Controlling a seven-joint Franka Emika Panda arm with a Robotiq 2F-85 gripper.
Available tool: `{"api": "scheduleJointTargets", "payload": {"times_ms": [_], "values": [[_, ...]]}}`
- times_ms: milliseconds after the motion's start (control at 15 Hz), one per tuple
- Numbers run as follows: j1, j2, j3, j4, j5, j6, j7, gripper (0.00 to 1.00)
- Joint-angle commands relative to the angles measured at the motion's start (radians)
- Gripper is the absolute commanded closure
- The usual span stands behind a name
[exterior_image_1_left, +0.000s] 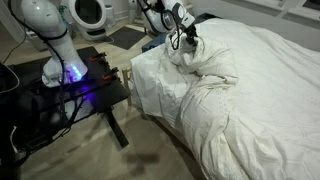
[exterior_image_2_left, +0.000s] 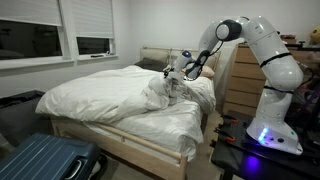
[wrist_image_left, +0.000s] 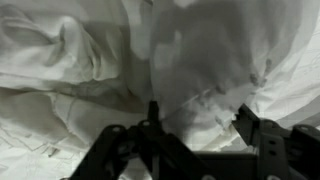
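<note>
1. Gripper (wrist_image_left: 180, 128): the fingers (wrist_image_left: 112, 140) are spread wide at the bottom of the wrist view. It points down at a raised bunch of the duvet.
2. Gripper, in both exterior views (exterior_image_1_left: 185, 40) (exterior_image_2_left: 172, 78): it sits low over the crumpled peak of fabric. Whether the fingers touch the fabric cannot be told.
3. Duvet (exterior_image_2_left: 105, 95): white and heavily creased. It covers the bed, fills the centre of the frame, and is heaped in folds under the gripper.
4. Bed (exterior_image_2_left: 150, 150): pale wooden frame, lower centre of the frame.
5. Suitcase (exterior_image_2_left: 48, 160): blue and ribbed, in the lower left corner, on the floor beside the bed.
6. Dresser (exterior_image_2_left: 232, 85): wooden, right of centre, behind the arm.
</note>
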Motion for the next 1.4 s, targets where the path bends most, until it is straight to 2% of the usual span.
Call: {"api": "scheduleJointTargets", "payload": {"times_ms": [0,200,400,533,667,933,1200,1333], "values": [[0.062,-0.019,-0.080,-0.019,-0.003,0.051,0.031,0.56],[0.081,-0.063,-0.101,-0.079,-0.007,0.074,0.020,0.78],[0.041,-0.152,-0.032,-0.197,-0.036,0.073,-0.006,0.99],[0.033,-0.220,0.001,-0.292,-0.075,0.077,-0.021,1.00],[0.007,-0.306,0.063,-0.400,-0.134,0.069,-0.041,0.99],[-0.090,-0.454,0.235,-0.602,-0.253,0.070,-0.059,0.99],[-0.199,-0.509,0.412,-0.755,-0.340,0.111,-0.064,0.99],[-0.229,-0.504,0.476,-0.787,-0.386,0.116,-0.057,0.99]]}}
